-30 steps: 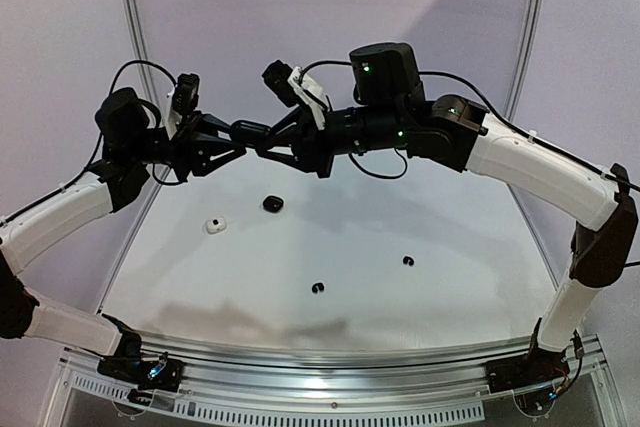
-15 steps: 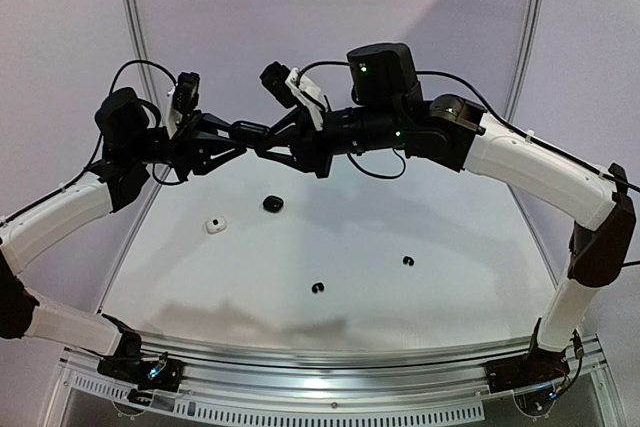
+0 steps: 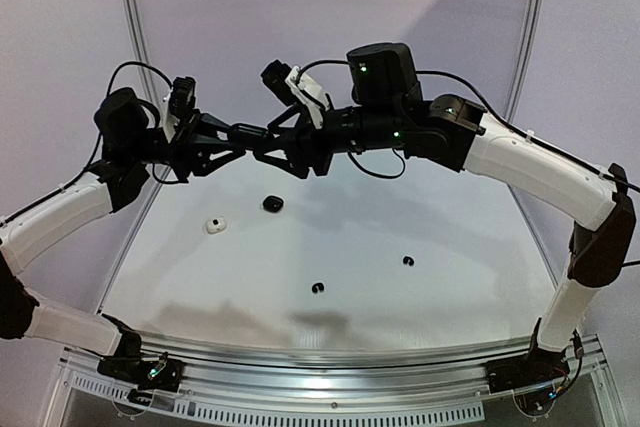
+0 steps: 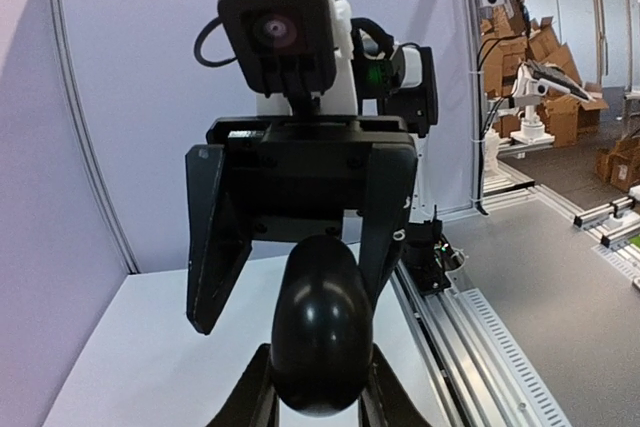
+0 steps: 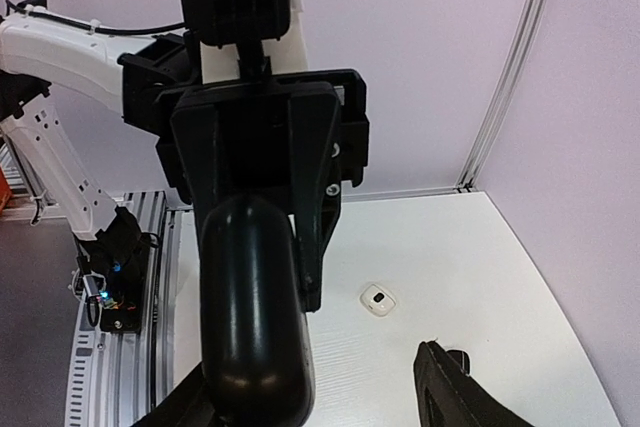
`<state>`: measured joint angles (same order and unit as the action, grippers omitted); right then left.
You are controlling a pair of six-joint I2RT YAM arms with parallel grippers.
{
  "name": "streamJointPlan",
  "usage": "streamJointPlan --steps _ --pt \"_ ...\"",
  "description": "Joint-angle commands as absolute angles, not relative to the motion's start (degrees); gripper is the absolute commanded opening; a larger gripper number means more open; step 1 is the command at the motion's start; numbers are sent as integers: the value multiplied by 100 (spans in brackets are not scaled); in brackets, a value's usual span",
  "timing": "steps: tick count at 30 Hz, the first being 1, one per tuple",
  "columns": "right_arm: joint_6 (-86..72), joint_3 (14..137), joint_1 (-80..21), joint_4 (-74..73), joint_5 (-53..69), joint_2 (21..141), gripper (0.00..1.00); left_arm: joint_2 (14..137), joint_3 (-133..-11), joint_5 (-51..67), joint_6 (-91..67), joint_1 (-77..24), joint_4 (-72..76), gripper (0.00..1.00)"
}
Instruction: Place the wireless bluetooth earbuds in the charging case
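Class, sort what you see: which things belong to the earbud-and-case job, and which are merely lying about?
Job: held black case, left gripper, two black earbuds, white case, dark case on table.
Lying about: cardboard boxes, aluminium rail.

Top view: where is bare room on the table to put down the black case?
Widest free patch: the table between the right black earbud and the right edge. Also free: the near-left corner, below the white piece and left of the middle black earbud. Crowded: far middle, around the black piece, with the left hand, right hand and black case above.
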<state>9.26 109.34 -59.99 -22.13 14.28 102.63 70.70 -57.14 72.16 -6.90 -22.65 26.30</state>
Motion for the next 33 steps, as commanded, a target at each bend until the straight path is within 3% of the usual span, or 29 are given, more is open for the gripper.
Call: streamJointPlan --steps 1,16,33 --pt "886 11089 -5982 -2111 1199 10431 61 6911 -5611 7498 318 -2266 2468 0" --pt "999 11477 -5978 -2233 1223 10575 59 6826 -5864 7047 3711 -2259 729 0" --pt "737 11513 -5814 -2133 1351 10538 58 6838 -5873 7079 3982 -2254 395 0"
